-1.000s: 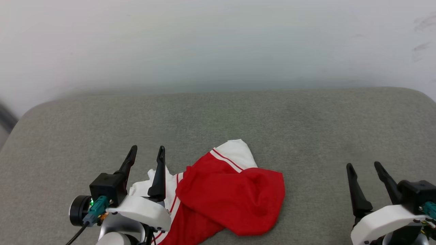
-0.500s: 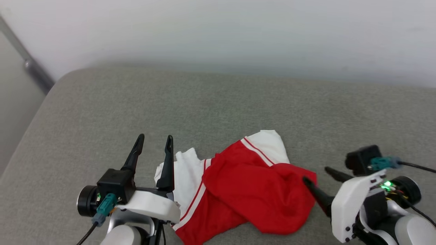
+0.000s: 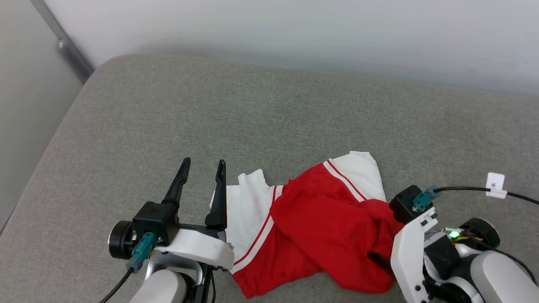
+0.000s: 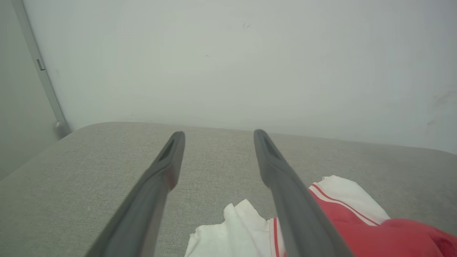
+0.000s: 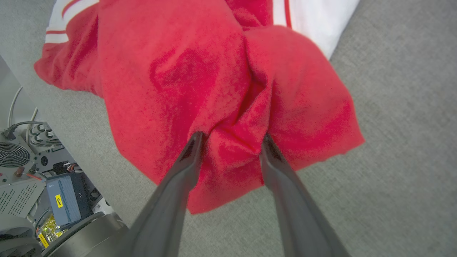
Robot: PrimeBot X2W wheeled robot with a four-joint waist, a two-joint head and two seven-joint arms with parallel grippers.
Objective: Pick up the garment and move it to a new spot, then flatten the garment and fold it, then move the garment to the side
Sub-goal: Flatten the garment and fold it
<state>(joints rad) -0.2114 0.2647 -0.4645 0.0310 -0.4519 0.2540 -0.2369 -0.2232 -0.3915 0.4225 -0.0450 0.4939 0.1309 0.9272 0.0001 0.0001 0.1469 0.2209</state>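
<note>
Pick-up step: the crumpled red-and-white jersey T-shirt (image 3: 320,227) lies on the grey fabric cushion (image 3: 252,118); the right gripper (image 5: 231,137), jaws wide, straddles a fold of it ungripped, the left gripper (image 3: 203,164) hangs open and empty; next, close and lift.

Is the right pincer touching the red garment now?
Touching. In the right wrist view both fingers of the right pincer press into the garment, with a red fold bunched between them.

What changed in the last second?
Right end effector swung in from the lower right onto the red edge of the garment; its fingertips now press into the fabric, jaws wide astride a bunched fold, not clamped. The head camera also turned. Left end effector stayed open beside the white sleeve; garment unmoved on the grey cushion.
</note>
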